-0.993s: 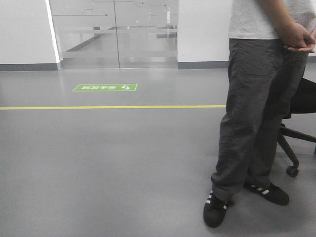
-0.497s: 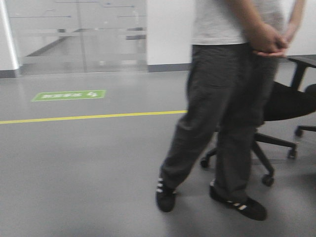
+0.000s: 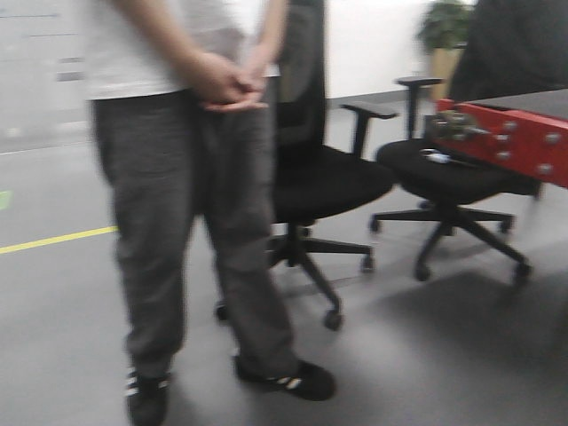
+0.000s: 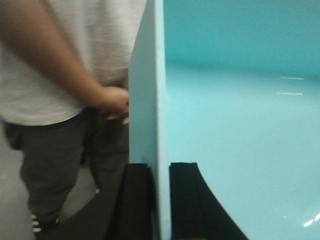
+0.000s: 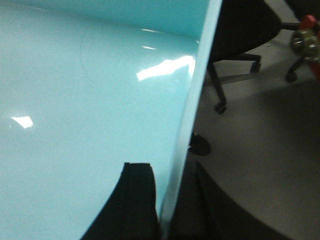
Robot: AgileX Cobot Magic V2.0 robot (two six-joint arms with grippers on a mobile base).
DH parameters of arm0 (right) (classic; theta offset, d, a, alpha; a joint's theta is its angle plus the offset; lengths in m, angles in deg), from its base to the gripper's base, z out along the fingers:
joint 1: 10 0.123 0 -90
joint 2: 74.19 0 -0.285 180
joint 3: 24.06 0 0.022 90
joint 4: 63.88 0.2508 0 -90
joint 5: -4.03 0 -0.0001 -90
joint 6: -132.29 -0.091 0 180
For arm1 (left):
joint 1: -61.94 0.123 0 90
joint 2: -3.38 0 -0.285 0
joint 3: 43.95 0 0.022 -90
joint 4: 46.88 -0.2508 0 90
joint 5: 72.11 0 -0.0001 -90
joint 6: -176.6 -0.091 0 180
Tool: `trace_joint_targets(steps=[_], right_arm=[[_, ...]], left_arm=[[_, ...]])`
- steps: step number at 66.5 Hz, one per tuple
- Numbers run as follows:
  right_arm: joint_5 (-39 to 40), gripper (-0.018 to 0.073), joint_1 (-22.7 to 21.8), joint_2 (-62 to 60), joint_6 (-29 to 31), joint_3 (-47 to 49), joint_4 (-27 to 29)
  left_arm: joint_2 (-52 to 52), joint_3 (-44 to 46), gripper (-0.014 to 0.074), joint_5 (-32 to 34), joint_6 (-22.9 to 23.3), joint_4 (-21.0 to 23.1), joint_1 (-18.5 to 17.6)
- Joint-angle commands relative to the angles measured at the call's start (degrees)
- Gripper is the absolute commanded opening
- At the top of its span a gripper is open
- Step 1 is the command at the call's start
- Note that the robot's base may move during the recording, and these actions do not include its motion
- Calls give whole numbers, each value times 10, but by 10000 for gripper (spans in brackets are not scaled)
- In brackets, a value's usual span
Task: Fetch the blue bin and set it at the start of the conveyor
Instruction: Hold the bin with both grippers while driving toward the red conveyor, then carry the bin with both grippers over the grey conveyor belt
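Plainly, the left gripper [image 4: 159, 170] is clamped on the blue bin [image 4: 240, 125]. Its two black fingers [image 4: 136, 200] straddle the pale turquoise side wall at 6 o'clock of the left wrist view, one outside and one inside. The right gripper [image 5: 167, 172] grips the opposite wall the same way, with one finger [image 5: 135, 200] on the glossy inner face at 6 o'clock and the other outside the rim. The bin is thus carried between the two arms, above grey floor.

Just past the left wall stands a person [image 3: 177, 177] in a white shirt and grey trousers, hands clasped, at 9 o'clock of the front view. A black office chair [image 3: 324, 182] sits at centre and a second chair [image 3: 444, 169] at 3 o'clock. The conveyor start [image 3: 510, 142], dark on top with a red edge, shows at 2 o'clock, apart from the bin.
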Motion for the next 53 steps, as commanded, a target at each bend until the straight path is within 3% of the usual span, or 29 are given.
trace_joint_targets(steps=[1, 21, 53], right_arm=[[43, -153, -4, -5, 14, 3, -10], [83, -153, -4, -5, 14, 3, -10], [84, -153, -4, -5, 14, 3, -10]], left_arm=[[8, 5, -111, 29, 5, 16, 1], [8, 5, -111, 29, 5, 16, 1], [8, 5, -111, 29, 5, 16, 1]])
